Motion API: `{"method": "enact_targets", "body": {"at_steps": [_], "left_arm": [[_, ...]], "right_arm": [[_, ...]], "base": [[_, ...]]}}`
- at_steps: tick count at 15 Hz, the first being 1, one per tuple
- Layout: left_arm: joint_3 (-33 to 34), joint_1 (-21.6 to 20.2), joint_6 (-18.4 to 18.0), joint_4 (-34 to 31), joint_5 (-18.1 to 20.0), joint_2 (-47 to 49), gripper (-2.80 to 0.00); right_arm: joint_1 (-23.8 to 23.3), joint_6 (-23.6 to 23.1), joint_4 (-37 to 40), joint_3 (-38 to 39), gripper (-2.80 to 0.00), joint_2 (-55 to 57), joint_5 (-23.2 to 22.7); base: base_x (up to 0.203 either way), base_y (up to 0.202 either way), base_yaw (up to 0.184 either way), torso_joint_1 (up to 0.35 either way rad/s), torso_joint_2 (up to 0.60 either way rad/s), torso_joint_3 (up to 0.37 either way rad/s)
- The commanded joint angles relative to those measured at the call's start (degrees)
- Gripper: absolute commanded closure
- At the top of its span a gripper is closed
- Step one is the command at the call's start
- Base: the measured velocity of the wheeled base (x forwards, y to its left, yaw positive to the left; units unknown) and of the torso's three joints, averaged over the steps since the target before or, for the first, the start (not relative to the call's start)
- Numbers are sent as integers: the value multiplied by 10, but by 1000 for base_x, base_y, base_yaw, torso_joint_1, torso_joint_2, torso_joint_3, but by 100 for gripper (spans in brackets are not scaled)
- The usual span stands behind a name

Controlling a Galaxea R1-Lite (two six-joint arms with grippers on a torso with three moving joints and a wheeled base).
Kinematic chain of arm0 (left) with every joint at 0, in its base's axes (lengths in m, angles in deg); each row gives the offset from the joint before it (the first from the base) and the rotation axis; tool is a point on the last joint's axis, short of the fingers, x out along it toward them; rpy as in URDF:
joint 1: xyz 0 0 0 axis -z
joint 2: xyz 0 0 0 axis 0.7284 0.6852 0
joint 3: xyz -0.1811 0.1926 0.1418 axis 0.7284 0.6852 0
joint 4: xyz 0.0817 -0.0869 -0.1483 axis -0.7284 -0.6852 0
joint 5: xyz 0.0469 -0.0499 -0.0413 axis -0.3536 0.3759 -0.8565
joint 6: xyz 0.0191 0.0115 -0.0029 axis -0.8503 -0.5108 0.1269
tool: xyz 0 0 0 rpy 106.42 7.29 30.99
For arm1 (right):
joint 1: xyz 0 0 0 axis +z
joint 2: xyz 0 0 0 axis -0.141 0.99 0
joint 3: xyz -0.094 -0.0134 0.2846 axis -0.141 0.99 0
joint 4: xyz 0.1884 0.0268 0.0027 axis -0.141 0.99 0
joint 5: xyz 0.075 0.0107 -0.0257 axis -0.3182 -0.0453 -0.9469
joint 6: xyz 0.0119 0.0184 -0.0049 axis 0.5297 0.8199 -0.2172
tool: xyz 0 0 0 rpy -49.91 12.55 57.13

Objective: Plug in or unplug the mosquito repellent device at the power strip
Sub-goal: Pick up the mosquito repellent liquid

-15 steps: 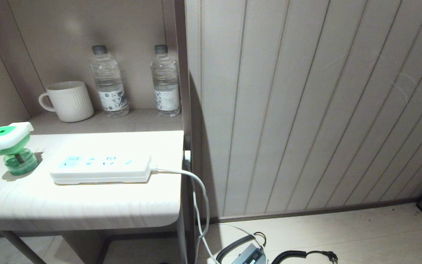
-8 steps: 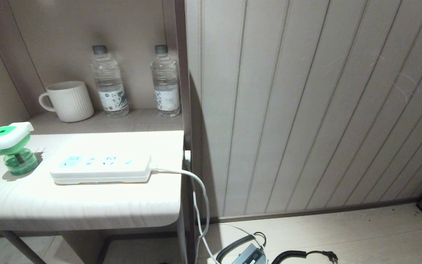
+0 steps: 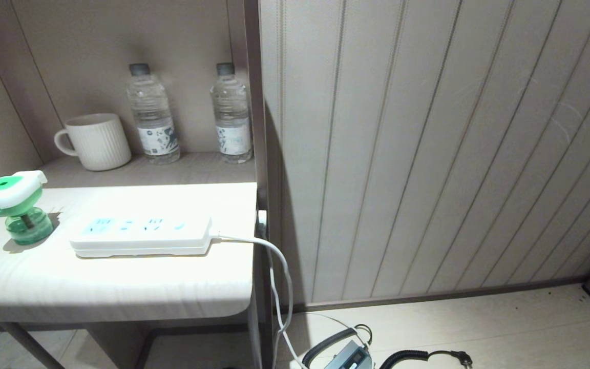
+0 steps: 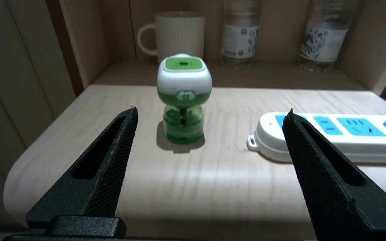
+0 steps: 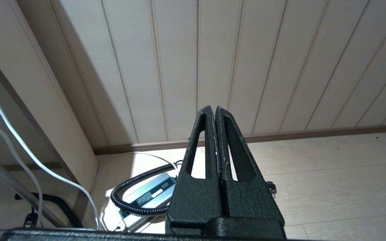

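I have the left hand [image 4: 209, 112] spread wide and empty, hovering level above the near part of the surface [image 3: 121, 287]. The mosquito repellent device [image 4: 183, 100] stands upright on its green bottle ahead of it, unplugged, just beside the end of the power strip [image 3: 141, 236] and not touching it. My right hand [image 5: 215, 112] is pressed together, parked low over the floor [image 5: 330, 174].
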Motion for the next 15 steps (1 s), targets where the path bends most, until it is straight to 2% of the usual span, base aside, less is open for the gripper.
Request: {"method": "enact_targets", "body": {"at_steps": [1,3,7,11,15], "left_arm": [[-9,-7,1,30,0,58,-280],[-9,-41,1,81,9,106,-280],[-1,-109,28,129,74,163,-280],[2,-123,30,134,104,181,-280],[-16,-123,33,134,111,195,-280]], "right_arm": [[0,0,0,0,0,0,0],[0,0,0,0,0,0,0],[0,0,0,0,0,0,0],[0,0,0,0,0,0,0],[0,0,0,0,0,0,0]], "base": [[0,0,0,0,0,0],[0,0,0,0,0,0],[0,0,0,0,0,0],[0,0,0,0,0,0],[0,0,0,0,0,0]]}}
